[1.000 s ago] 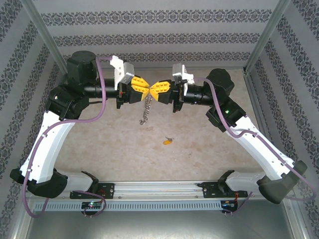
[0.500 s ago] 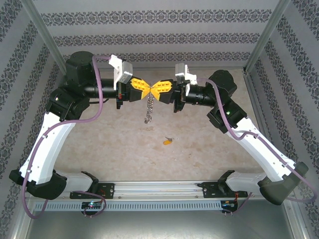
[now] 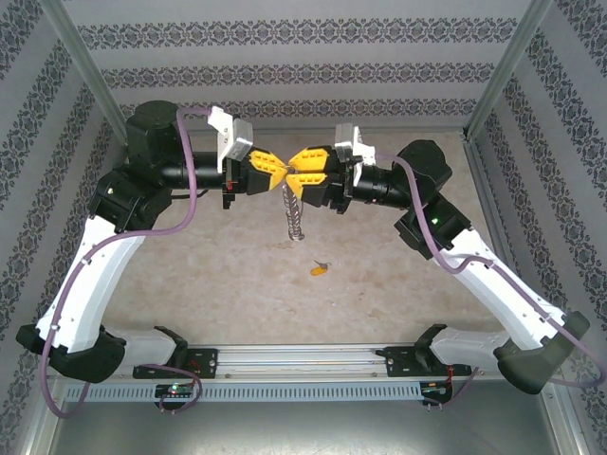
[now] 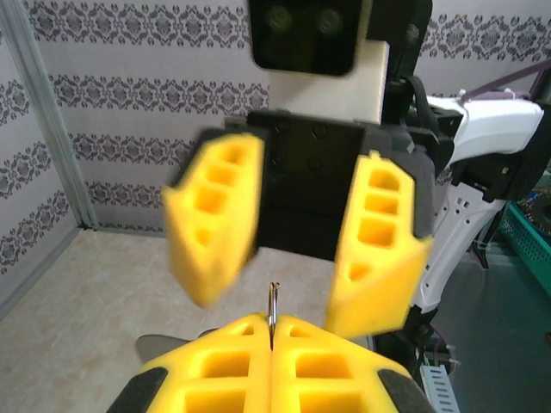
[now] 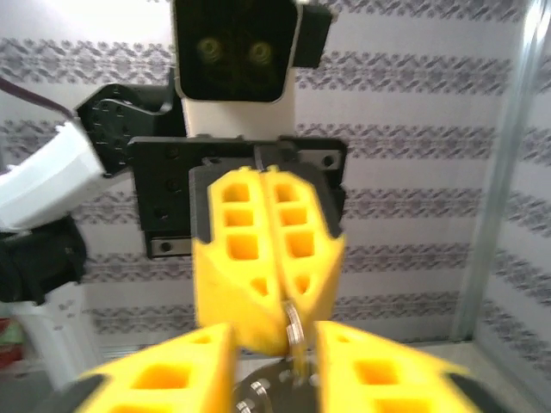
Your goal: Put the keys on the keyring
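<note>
My left hand (image 4: 272, 331) is closed tight on the thin keyring (image 4: 272, 303), and the ring's edge stands up between my fingertips. Just in front, my right hand (image 3: 297, 172) faces it with the fingers apart, one on each side of the ring. The keys (image 3: 295, 216) hang under both hands as one string. Further below, a small yellow tag (image 3: 320, 268) lies on the table (image 3: 398, 275).

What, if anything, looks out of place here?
The yellow tag lies loose on the table, apart from the keys dangling off the keyring pinched in the left gripper. Nothing else stands out.
</note>
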